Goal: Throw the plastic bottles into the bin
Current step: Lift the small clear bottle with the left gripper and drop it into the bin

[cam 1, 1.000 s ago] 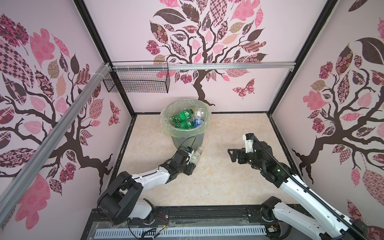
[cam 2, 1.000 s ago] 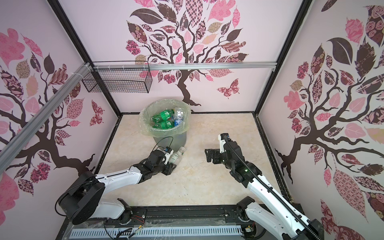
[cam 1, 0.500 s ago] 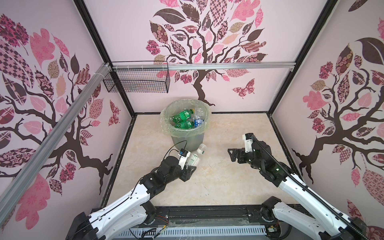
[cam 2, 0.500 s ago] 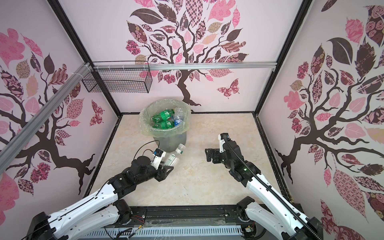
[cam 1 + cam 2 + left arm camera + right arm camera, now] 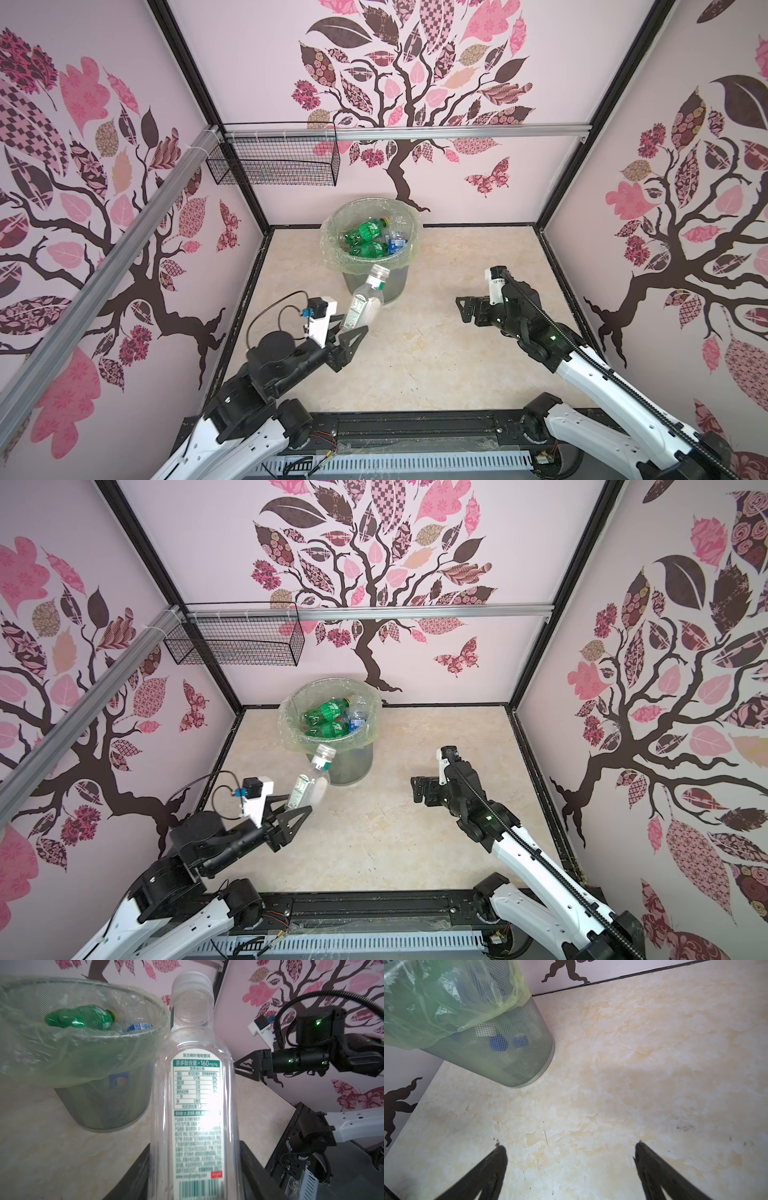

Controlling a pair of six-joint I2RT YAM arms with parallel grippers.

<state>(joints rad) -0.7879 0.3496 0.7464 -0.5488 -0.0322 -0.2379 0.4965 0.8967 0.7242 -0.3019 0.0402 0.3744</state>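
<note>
Nearest, the left gripper (image 5: 348, 329) is clamped on the base of a clear white-capped plastic bottle (image 5: 365, 299) with a white-and-green label. It is held above the beige marbled floor (image 5: 415, 353), cap tilted toward one o'clock and overlapping the near rim of the bin (touching or not, I cannot tell). At three o'clock from it, the right gripper (image 5: 569, 1146) hovers empty, jaws spread wide. Farther back stands the round grey-green mesh bin (image 5: 395, 282) with its clear bag liner, holding green yellow-capped bottles (image 5: 368, 229) and blue-labelled clear ones (image 5: 397, 243). At eleven o'clock beyond it hangs a black wire basket (image 5: 274, 164).
</note>
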